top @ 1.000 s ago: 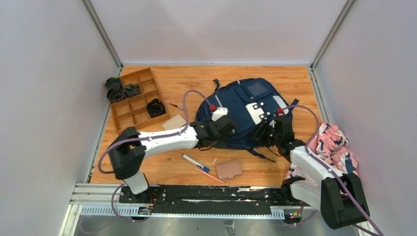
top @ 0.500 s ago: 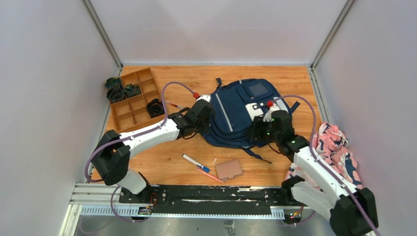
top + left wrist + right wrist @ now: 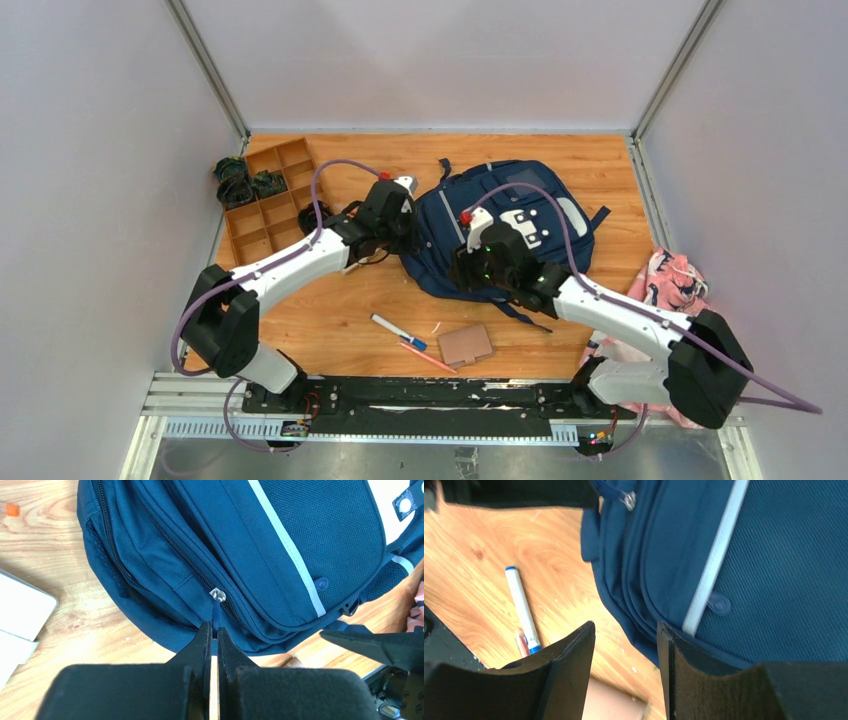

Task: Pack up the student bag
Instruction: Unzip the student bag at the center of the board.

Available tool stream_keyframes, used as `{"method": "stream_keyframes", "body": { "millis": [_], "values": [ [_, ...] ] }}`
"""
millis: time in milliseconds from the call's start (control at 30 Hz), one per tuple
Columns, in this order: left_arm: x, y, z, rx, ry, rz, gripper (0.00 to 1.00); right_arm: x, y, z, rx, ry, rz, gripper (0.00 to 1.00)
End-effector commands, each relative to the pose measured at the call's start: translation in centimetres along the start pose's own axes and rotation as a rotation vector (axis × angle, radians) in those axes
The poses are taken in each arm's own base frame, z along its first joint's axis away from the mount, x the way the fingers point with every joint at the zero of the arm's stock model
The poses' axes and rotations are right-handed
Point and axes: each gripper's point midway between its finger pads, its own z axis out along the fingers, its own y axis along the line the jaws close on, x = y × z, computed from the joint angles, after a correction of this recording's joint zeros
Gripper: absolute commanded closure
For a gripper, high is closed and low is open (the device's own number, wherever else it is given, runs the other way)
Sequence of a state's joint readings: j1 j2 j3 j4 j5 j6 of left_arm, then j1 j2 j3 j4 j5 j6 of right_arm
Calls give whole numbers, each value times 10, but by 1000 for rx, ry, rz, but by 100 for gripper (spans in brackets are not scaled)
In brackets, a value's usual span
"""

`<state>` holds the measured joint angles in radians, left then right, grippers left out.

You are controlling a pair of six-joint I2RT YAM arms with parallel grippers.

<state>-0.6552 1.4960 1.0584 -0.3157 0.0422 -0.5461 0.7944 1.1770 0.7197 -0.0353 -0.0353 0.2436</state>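
The student bag (image 3: 520, 215) lies flat on the wooden table, navy with grey stripes and a white dotted patch. It fills the left wrist view (image 3: 280, 540) and the right wrist view (image 3: 774, 580). My left gripper (image 3: 406, 234) is at the bag's left edge, shut on the blue zipper pull tab (image 3: 216, 611) just below its metal slider (image 3: 218, 595); the fingertips (image 3: 213, 627) pinch it. My right gripper (image 3: 470, 270) hovers open over the bag's near edge (image 3: 626, 625), holding nothing. The slider also shows in the right wrist view (image 3: 628, 500).
A white marker with a blue cap (image 3: 398, 331) and a red pencil (image 3: 428, 356) lie near a brown card (image 3: 466, 344) in front of the bag. A wooden compartment tray (image 3: 275, 200) stands at the far left. A pink-and-navy cloth bundle (image 3: 680, 300) lies at the right.
My left gripper has moved left and away along the bag's edge with the zipper pull. My right arm has swung left across the bag's near edge.
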Motion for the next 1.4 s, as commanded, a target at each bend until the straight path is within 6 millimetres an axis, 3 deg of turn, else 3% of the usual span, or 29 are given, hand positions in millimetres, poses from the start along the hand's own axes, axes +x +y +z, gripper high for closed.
{"method": "stream_keyframes", "body": {
  "millis": [0, 133, 467, 500, 533, 567, 600, 833, 1000, 1167, 1367],
  "values": [
    [-21, -18, -4, 92, -48, -11, 100, -38, 11, 13, 30, -97, -45, 48],
    [-25, -15, -8, 95, -59, -33, 100, -40, 5, 31, 93, -91, -11, 53],
    [-27, -22, -13, 139, -74, -42, 100, -37, -10, 75, 195, -51, -22, 49],
    [-26, -22, -14, 141, -72, -40, 100, -36, -13, 75, 214, -47, -20, 53],
    [-26, -22, -14, 142, -72, -39, 100, -34, -18, 74, 237, -43, -20, 74],
    [-26, -21, -14, 140, -74, -37, 100, -33, -21, 71, 257, -40, -20, 96],
    [-27, -20, -15, 138, -77, -38, 100, -32, -24, 67, 267, -38, -20, 100],
    [-43, 2, -15, 93, -104, -72, 100, -32, -11, 22, 159, -88, -48, 100],
    [-63, 19, -7, 78, -146, -117, 100, -6, -10, 0, 125, -23, -64, 100],
    [-89, 21, 2, 90, -171, -102, 100, 8, 2, -13, 35, -5, -79, 100],
    [-110, 16, 16, 144, -159, -45, 100, 0, 25, -40, -120, -72, -130, 100]
  ]
}}
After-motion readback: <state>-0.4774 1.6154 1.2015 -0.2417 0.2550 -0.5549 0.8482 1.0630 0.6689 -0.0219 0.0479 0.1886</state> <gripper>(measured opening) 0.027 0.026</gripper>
